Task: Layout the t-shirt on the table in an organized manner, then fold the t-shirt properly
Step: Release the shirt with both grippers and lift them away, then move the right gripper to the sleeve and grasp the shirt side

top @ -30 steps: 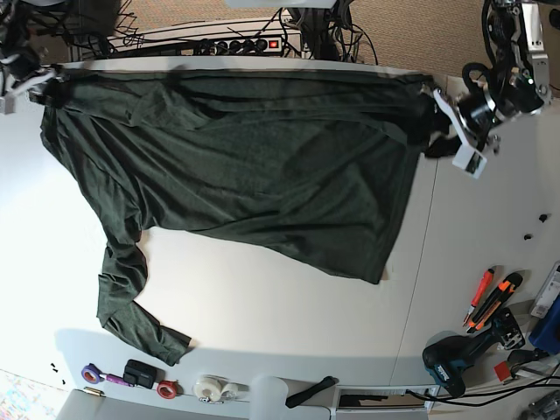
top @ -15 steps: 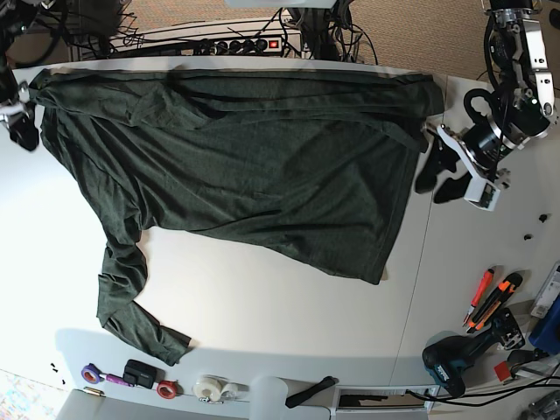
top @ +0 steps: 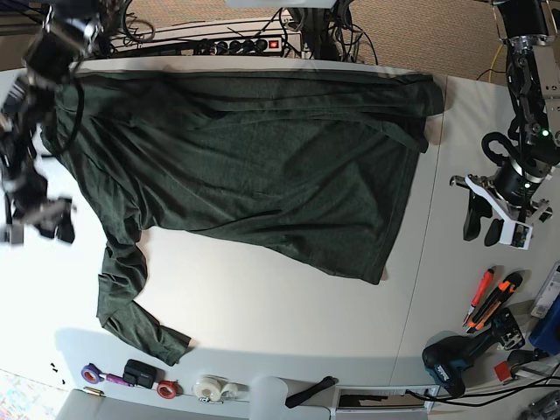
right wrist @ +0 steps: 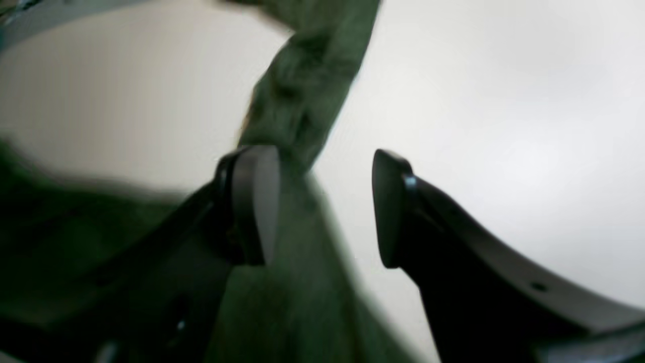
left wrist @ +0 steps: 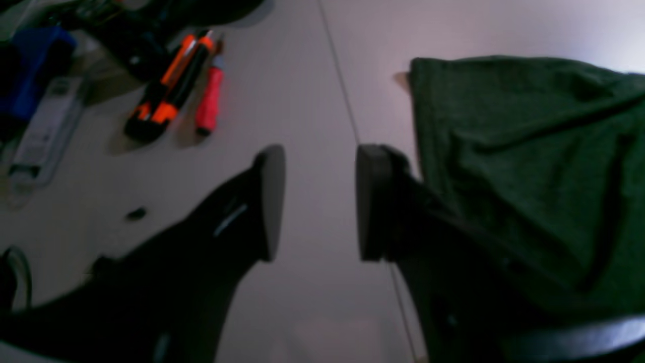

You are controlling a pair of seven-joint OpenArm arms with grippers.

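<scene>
The dark green t-shirt (top: 262, 157) lies spread across the far half of the white table (top: 262, 297), one long sleeve (top: 122, 289) trailing toward the front left. My left gripper (top: 484, 232) hovers open over bare table to the right of the shirt. In the left wrist view this gripper (left wrist: 317, 201) holds nothing, and the shirt's hem corner (left wrist: 504, 151) lies just beside one finger. My right gripper (top: 39, 226) is blurred at the shirt's left edge. The right wrist view shows this gripper (right wrist: 325, 201) open above the green sleeve (right wrist: 302, 101), gripping nothing.
An orange-black knife (top: 497, 299) and a red screwdriver (top: 479, 294) lie at the right, near a drill (top: 455, 359) and a blue box (top: 547, 328). Tape rolls (top: 210, 385) sit along the front edge. A power strip (top: 236, 44) with cables runs behind the table.
Both grippers have let go of the shirt's far corners and drawn away toward the front. The shirt's top edge has settled flat on the table.
</scene>
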